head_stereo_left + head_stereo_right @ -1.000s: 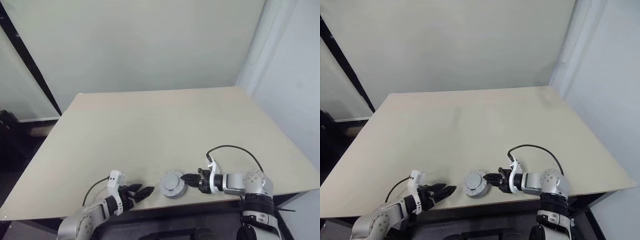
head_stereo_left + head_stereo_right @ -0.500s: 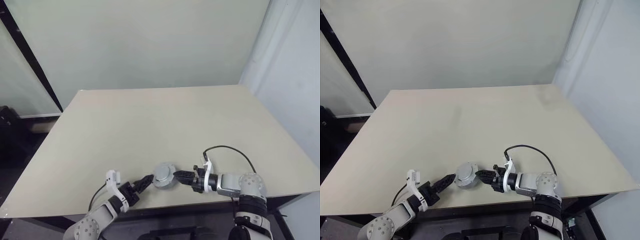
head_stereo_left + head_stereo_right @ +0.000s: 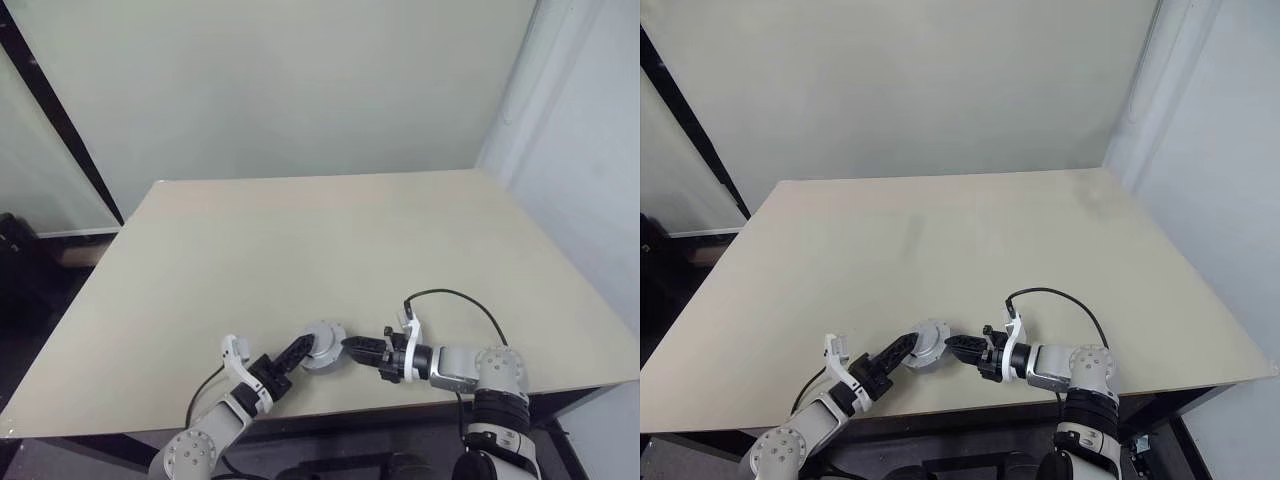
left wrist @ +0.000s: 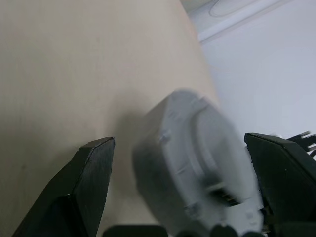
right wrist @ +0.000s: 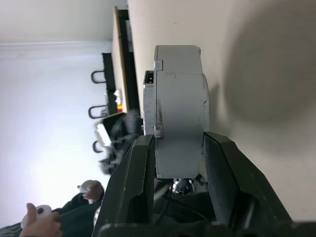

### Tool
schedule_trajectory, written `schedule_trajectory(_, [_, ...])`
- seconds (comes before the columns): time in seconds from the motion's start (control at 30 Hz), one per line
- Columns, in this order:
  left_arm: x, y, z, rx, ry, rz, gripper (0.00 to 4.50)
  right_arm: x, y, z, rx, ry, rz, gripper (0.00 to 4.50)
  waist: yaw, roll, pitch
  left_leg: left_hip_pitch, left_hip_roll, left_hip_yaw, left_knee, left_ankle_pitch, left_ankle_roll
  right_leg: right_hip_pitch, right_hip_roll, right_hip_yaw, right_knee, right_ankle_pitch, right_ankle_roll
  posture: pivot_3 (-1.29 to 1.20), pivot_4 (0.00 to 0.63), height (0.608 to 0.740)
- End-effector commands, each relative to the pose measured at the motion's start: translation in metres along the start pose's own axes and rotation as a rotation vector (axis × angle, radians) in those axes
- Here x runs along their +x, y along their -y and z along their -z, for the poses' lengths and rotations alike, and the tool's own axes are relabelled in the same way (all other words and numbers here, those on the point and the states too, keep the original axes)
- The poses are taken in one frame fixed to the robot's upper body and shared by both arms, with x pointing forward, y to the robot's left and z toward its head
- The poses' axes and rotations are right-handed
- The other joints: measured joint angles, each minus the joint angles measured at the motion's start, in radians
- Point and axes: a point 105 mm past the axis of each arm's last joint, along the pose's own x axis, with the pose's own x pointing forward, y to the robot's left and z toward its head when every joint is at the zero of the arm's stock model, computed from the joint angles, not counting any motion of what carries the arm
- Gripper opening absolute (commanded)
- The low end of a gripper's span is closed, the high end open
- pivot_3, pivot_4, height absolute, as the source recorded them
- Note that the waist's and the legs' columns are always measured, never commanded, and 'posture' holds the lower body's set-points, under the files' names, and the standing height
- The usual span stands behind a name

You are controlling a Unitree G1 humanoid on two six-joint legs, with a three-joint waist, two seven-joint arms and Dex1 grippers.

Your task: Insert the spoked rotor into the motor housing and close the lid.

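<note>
A thick grey round motor unit (image 3: 322, 345) hangs just above the table's front part, roughly flat, its plain raised face closed like a lid. My right gripper (image 3: 347, 346) is shut on its rim, and the right wrist view shows both fingers (image 5: 143, 163) clamping the grey body (image 5: 177, 108). My left gripper (image 3: 303, 346) stands open at its other side. In the left wrist view the unit (image 4: 197, 173) sits between the wide-spread fingers (image 4: 94, 168) without clear contact. The spoked rotor is hidden, and no copper windings show.
The beige table (image 3: 320, 240) stretches far ahead, with its front edge (image 3: 330, 410) close under both hands. A black cable (image 3: 450, 295) loops over my right wrist. Beyond the table's edge, a person's hand (image 5: 39, 222) holds a controller.
The right gripper has lifted the grey unit off the table and carried it left. The left gripper has rolled and moved in until its open fingers flank the unit. The camera also shifted.
</note>
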Motion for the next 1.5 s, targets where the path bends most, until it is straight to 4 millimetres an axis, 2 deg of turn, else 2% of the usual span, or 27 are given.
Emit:
schedule_trajectory(0.03, [0.002,0.005,-0.003,0.004,0.01,0.028,4.5,0.001,-0.033,-0.009,-0.073,0.023,-0.132,1.2,0.0,0.0,0.0,0.0,0.0,0.0,0.0,0.0,0.0,0.0,0.0,0.0,0.0,0.0,0.0,0.0,0.0,0.74])
schedule_trajectory(0.4, [0.011,-0.003,-0.004,-0.123,0.063,0.117,4.5,0.002,-0.038,-0.006,-0.082,0.012,-0.14,1.2,0.0,0.0,0.0,0.0,0.0,0.0,0.002,0.0,0.0,0.001,0.0,0.0,0.001,0.0,0.0,0.0,0.0,0.74])
schedule_trajectory(0.5, [0.012,-0.005,-0.003,-0.138,0.048,0.138,3.94,0.002,-0.037,-0.006,-0.082,0.013,-0.136,1.2,0.0,0.0,0.0,0.0,0.0,0.0,0.003,0.0,0.0,0.001,0.0,0.0,0.001,0.0,0.0,0.0,0.0,0.74])
schedule_trajectory(0.6, [0.012,-0.005,-0.004,-0.156,0.038,0.168,2.97,0.001,-0.037,-0.006,-0.082,0.014,-0.132,1.2,0.0,0.0,0.0,0.0,0.0,0.0,0.003,0.0,0.0,0.001,0.0,0.0,0.002,0.0,0.0,0.0,0.0,0.74])
schedule_trajectory(0.7, [0.012,-0.003,-0.006,-0.172,0.033,0.198,2.24,0.001,-0.036,-0.006,-0.082,0.013,-0.13,1.2,0.0,0.0,0.0,0.0,0.0,0.0,0.003,0.0,0.0,0.001,0.0,0.0,0.002,0.0,0.0,0.0,0.0,0.74])
schedule_trajectory(0.97, [0.012,0.004,-0.009,-0.186,0.029,0.25,1.92,0.001,-0.035,-0.004,-0.11,0.001,-0.108,1.2,0.0,0.0,0.0,0.0,0.0,-0.001,0.004,0.0,0.0,0.001,0.0,0.0,0.003,0.0,0.0,0.0,0.0,0.74])
schedule_trajectory(1.13, [0.012,0.006,-0.011,-0.188,0.059,0.242,1.92,-0.001,-0.033,-0.005,-0.18,0.02,-0.06,1.2,0.0,0.0,0.0,0.0,0.0,-0.001,0.004,0.0,0.0,0.001,0.0,0.0,0.003,0.0,0.0,0.0,0.0,0.74])
schedule_trajectory(1.17, [0.012,0.007,-0.013,-0.191,0.069,0.24,1.92,-0.001,-0.032,-0.007,-0.194,0.031,-0.05,1.76,0.0,0.0,0.0,0.0,0.0,-0.001,0.005,0.0,0.0,0.001,0.0,0.0,0.003,0.0,0.0,0.0,0.0,0.74])
schedule_trajectory(1.23, [0.013,0.008,-0.014,-0.194,0.082,0.238,1.89,-0.001,-0.031,-0.008,-0.209,0.041,-0.047,2.19,0.0,0.0,0.0,-0.001,0.0,-0.001,0.005,0.0,0.0,0.001,0.0,0.0,0.003,0.0,0.0,0.0,0.0,0.74])
schedule_trajectory(1.33, [0.015,0.013,-0.017,-0.199,0.101,0.243,1.54,-0.002,-0.034,-0.008,-0.22,0.045,-0.066,3.19,0.0,0.0,0.0,-0.001,0.0,-0.001,0.005,0.0,0.0,0.001,0.0,0.0,0.003,0.0,0.001,0.0,0.0,0.74])
schedule_trajectory(1.37, [0.015,0.015,-0.018,-0.2,0.106,0.243,1.26,-0.002,-0.034,-0.008,-0.224,0.046,-0.068,3.57,0.0,0.0,0.0,0.0,0.0,-0.001,0.005,0.0,0.0,0.001,0.0,0.001,0.003,0.001,0.001,0.0,0.0,0.74])
schedule_trajectory(1.43, [0.016,0.018,-0.019,-0.202,0.113,0.244,1.14,-0.002,-0.033,-0.01,-0.225,0.056,-0.061,4.29,0.0,-0.001,0.0,0.0,0.0,-0.001,0.005,0.0,0.0,0.001,0.0,0.001,0.003,0.001,0.001,0.0,0.0,0.74])
schedule_trajectory(1.47, [0.017,0.019,-0.019,-0.202,0.115,0.244,1.14,-0.002,-0.033,-0.01,-0.225,0.059,-0.059,4.5,0.0,-0.001,0.0,0.0,0.0,-0.001,0.005,0.0,0.0,0.001,0.0,0.001,0.003,0.001,0.001,0.0,0.0,0.74])
schedule_trajectory(1.5, [0.017,0.021,-0.02,-0.203,0.12,0.244,1.14,-0.002,-0.032,-0.012,-0.225,0.068,-0.053,4.5,0.0,-0.001,0.0,0.0,0.0,-0.001,0.005,0.0,0.0,0.001,0.0,0.001,0.003,0.001,0.001,0.0,0.0,0.74])
